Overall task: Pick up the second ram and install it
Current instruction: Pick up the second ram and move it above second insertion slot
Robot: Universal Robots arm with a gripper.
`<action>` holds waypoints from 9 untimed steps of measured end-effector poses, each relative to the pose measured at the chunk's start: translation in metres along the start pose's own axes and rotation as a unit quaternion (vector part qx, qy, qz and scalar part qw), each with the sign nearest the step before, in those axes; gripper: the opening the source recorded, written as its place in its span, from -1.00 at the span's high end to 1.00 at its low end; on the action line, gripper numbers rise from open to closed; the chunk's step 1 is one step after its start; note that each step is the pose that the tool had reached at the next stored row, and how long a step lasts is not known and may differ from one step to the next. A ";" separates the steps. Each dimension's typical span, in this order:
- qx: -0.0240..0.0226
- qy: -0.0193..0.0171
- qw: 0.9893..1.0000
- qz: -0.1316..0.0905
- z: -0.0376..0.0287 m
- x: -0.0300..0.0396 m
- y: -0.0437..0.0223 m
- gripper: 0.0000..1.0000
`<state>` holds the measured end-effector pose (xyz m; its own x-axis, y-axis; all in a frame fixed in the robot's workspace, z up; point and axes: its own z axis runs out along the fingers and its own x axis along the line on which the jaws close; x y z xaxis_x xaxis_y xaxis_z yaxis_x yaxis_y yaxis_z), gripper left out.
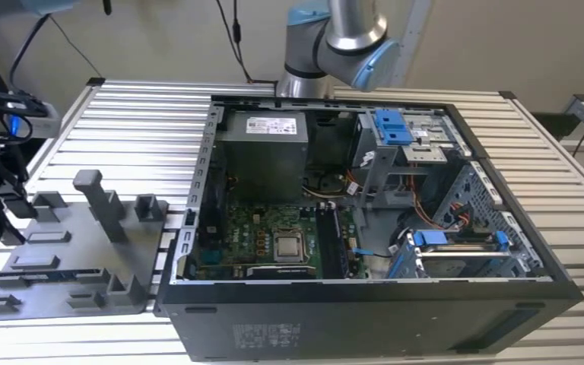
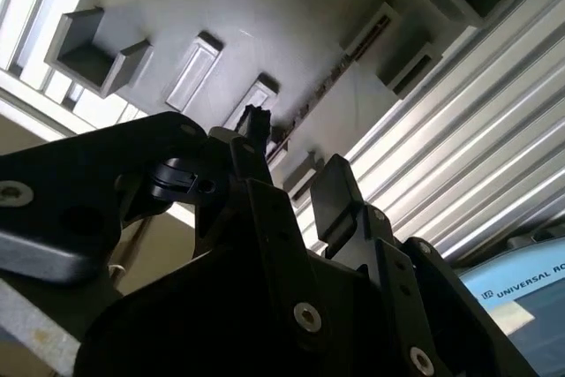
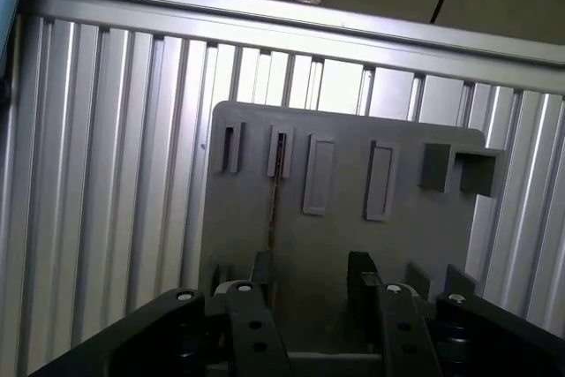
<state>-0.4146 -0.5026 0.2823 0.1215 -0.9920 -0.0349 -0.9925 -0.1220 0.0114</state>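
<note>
One gripper (image 1: 8,228) at the exterior view's left, hanging over one grey plate (image 1: 79,255) on the ribbed metal tabletop (image 1: 130,129). Two fingers (image 3: 360,275), spread apart and released, nothing between them, seen so in both wrist views.

One second ram (image 3: 274,192) on the plate: thin, standing on its long edge in a narrow slot, both ends held between small brackets. Not grasped, apart from both fingers. In the first wrist view, beyond the fingertips and nearly in line with one of them. In the exterior view, visible as a bluish strip lying low on the plate, toward the edge nearest the camera. In the second wrist view, a dark thin line across the plate past the fingertips.

Also on the plate: one tall post (image 1: 97,205) and two flat raised pads (image 3: 318,174) beside the ram's slot.

Just beside the plate, to the exterior view's right: one open computer case (image 1: 373,312), one motherboard (image 1: 261,236) inside. Behind the case, one arm (image 1: 338,38) rising from the tabletop.
</note>
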 end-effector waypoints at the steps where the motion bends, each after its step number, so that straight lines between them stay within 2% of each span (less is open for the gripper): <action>1: 0.000 0.000 1.000 0.000 0.0010 0.0000 0.0002 0.04; 9: 0.001 0.001 1.000 0.007 0.0104 0.0003 0.0012 0.04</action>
<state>-0.4160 -0.5027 0.2719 0.1086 -0.9936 -0.0327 -0.9940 -0.1089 0.0095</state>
